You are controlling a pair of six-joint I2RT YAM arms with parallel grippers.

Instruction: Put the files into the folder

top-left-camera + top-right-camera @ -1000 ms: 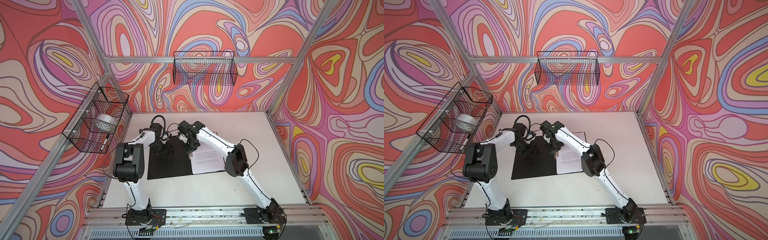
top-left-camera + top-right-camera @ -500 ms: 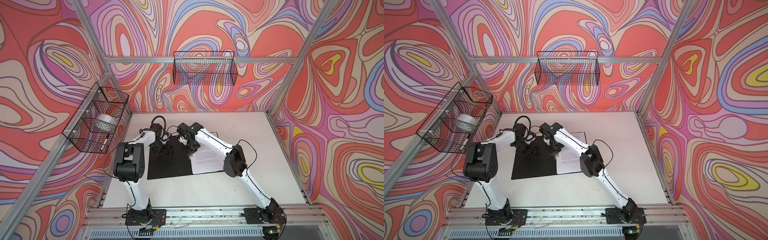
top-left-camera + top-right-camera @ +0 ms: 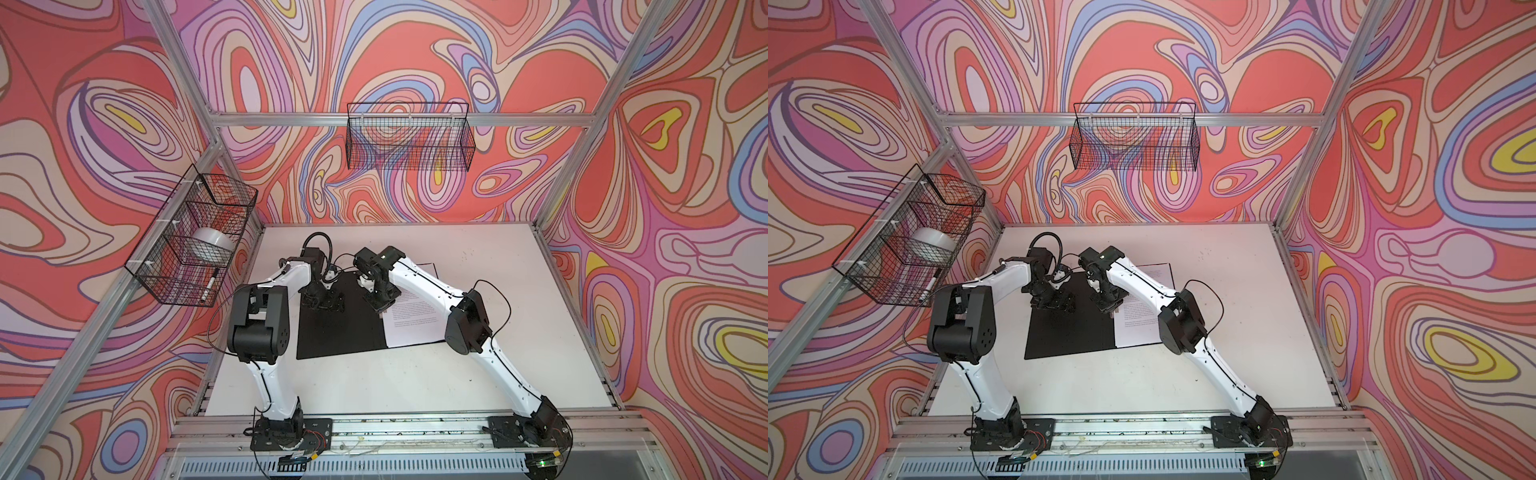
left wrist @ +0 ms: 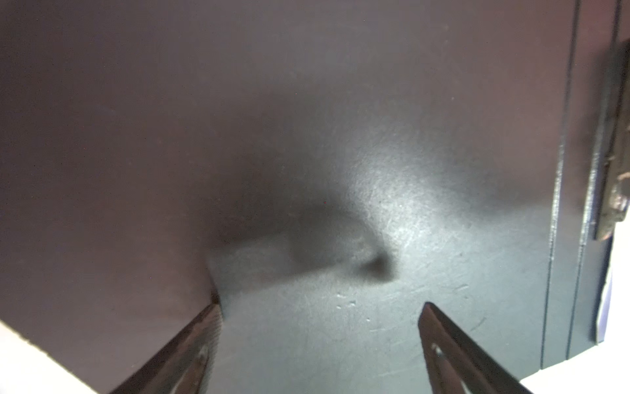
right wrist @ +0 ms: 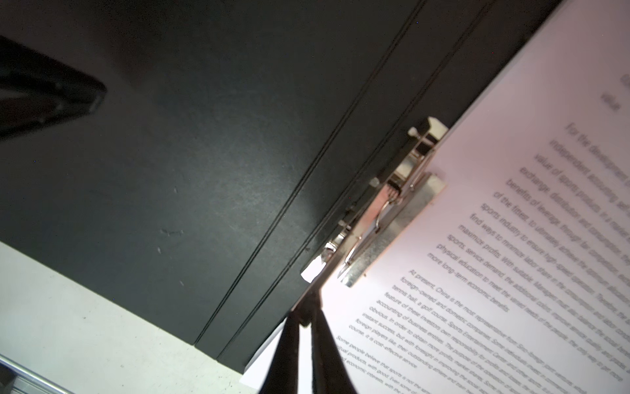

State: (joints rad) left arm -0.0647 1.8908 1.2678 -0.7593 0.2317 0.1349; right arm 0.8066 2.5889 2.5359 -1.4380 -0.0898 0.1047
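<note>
The closed right pincer [image 5: 308, 315] meets the clip [image 5: 385, 218] at the folder's [image 3: 340, 332] middle; push squarely, keeping the files [image 5: 511, 238] aligned. The open left pincer [image 4: 320, 305] should pin the cover [image 4: 306, 136].

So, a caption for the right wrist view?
Closed right gripper at the metal clip over printed sheets in the open folder.

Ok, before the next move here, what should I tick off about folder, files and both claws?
1. Folder open, flat on the table: ok.
2. Files on its right half, edge at the clip: ok.
3. Clip pressed fully down on the files: cannot tell.
4. Left claw open, empty, over the left cover: ok.
5. Right claw shut, tips at the clip's end: ok.
6. Right claw gripping the clip: cannot tell.
</note>
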